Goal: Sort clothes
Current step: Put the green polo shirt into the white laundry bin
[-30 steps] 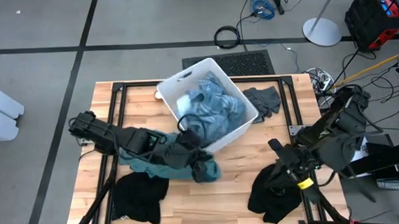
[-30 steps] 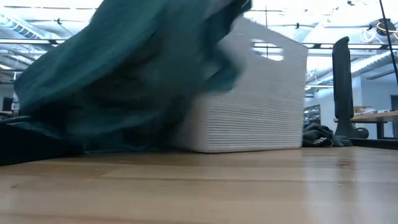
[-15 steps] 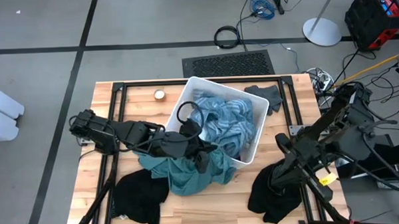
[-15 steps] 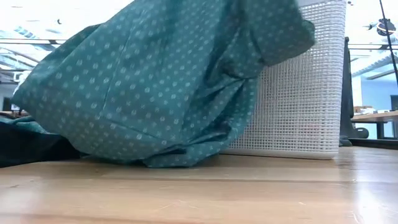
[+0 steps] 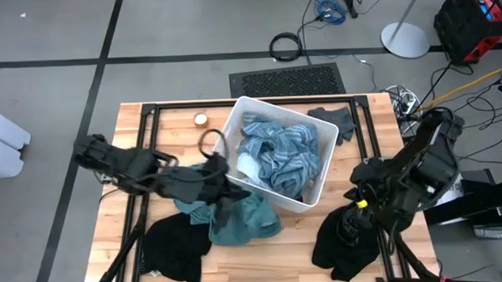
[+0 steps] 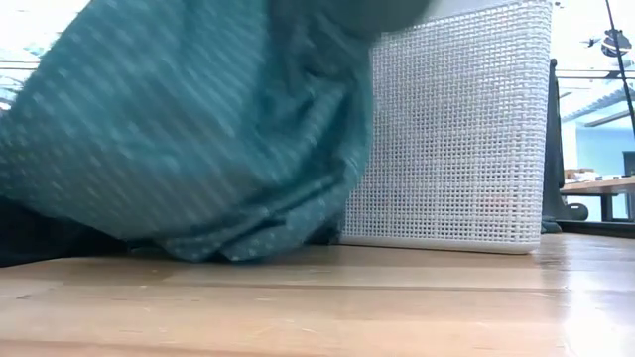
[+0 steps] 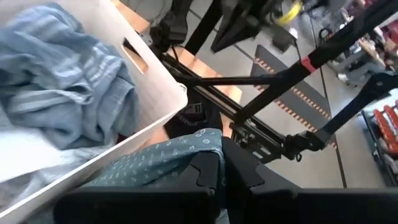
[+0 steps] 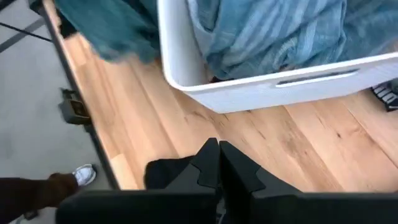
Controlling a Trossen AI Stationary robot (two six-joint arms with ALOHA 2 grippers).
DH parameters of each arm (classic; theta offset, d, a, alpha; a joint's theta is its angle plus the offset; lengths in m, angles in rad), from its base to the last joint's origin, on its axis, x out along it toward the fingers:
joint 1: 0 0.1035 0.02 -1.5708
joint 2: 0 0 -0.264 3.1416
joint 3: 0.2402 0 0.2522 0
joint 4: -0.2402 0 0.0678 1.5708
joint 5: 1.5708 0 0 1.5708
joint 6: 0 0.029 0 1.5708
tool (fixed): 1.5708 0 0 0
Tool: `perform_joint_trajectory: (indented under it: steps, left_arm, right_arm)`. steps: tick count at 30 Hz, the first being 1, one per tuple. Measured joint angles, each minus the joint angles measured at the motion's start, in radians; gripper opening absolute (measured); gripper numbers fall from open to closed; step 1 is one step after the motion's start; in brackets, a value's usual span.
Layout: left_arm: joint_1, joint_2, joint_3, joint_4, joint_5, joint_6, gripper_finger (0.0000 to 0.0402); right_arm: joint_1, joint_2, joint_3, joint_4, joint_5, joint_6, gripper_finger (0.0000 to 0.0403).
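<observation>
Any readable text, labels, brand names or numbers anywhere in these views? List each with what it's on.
None can be read.
The teal garment carries only a dotted print, no lettering.
The white bin shows no label.
The red case on the floor is too small to tell.

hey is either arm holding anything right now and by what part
Left gripper pinches the teal garment by a bunched edge. Right gripper is shut, holding nothing.

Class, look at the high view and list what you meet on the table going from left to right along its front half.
Black garment → teal garment, held by the shut left claw → white bin corner → second black garment under the shut right claw.
</observation>
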Motion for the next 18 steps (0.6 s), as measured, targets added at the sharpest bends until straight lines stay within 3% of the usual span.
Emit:
perform_joint_trajectory:
  steps: [4, 11, 18]
  left_arm:
    - [-0.054, -0.066, -0.001, -0.023, -0.066, 0.004, 0.0010]
    - [-0.131, -0.148, 0.000, 0.256, -0.111, 0.243, 0.0010]
    - [-0.171, -0.166, 0.000, 0.484, -0.116, 0.473, 0.0011]
  right_arm:
    - [-0.019, -0.077, -0.165, 0.070, -0.006, 0.032, 0.0000]
    - [-0.061, -0.295, -0.537, 0.259, -0.073, 0.311, 0.0000]
    - [-0.127, -0.400, -0.832, 0.444, 0.045, 0.528, 0.0000]
